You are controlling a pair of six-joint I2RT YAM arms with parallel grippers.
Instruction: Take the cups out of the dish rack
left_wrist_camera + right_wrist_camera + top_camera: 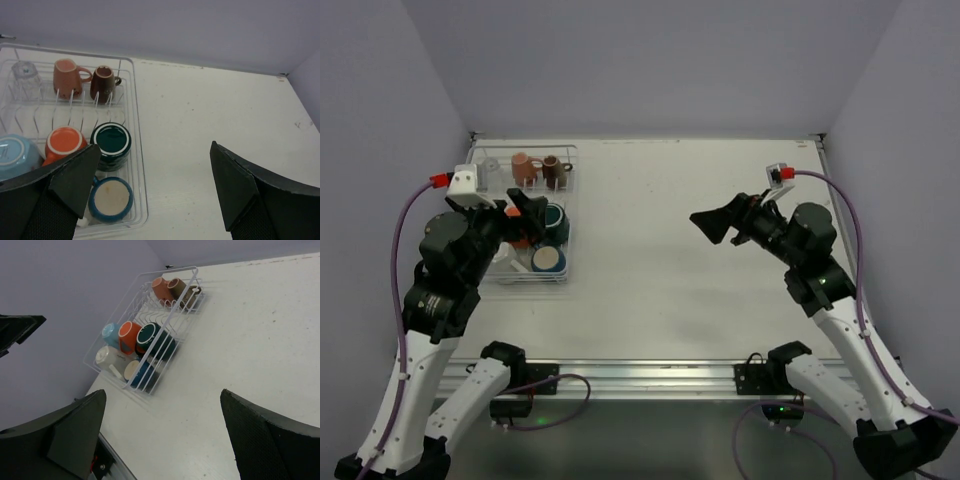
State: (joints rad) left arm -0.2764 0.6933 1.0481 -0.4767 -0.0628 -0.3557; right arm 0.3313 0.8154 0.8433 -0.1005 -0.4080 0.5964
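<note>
The white wire dish rack stands at the table's left, also in the left wrist view and the right wrist view. Its far row holds a clear glass, a salmon pink cup and a dark brown cup. Nearer lie the light blue, orange, dark green and navy cups. A white cup lies at the near left corner. My left gripper is open and empty above the rack's middle. My right gripper is open and empty over the table's right half, pointing left.
Grey walls close the table at the back and both sides. An aluminium rail with the arm bases runs along the near edge. Bare white tabletop lies between the rack and my right gripper.
</note>
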